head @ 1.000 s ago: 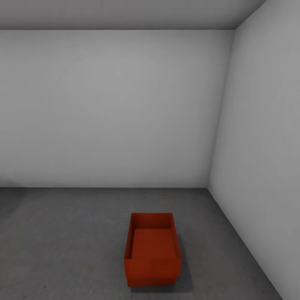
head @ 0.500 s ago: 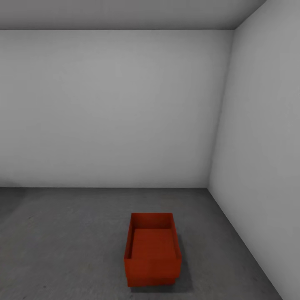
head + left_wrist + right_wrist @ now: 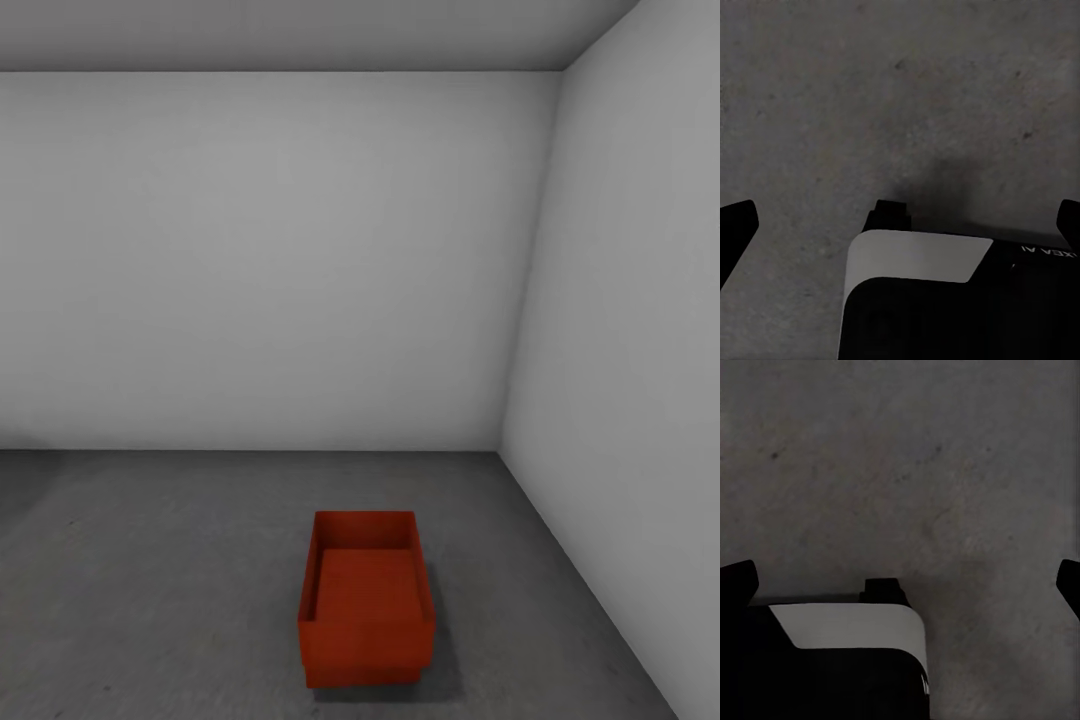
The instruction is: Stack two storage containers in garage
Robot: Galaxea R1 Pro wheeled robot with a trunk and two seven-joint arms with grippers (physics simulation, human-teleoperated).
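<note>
Two stacked containers (image 3: pixel 365 600) on floor (image 3: pixel 150 580), hands spread.

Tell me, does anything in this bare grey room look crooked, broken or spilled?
Nothing stands out. The red-orange stack of containers sits upright on the dark grey floor near the room's corner, the upper bin squarely on the lower one, with no tilt, damage or spill visible. The walls are plain and unmarked.

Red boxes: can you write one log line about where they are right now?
room: garage | red boxes: stacked, one on top of the other, on grey floor | left claw: open, empty | right claw: open, empty
</note>
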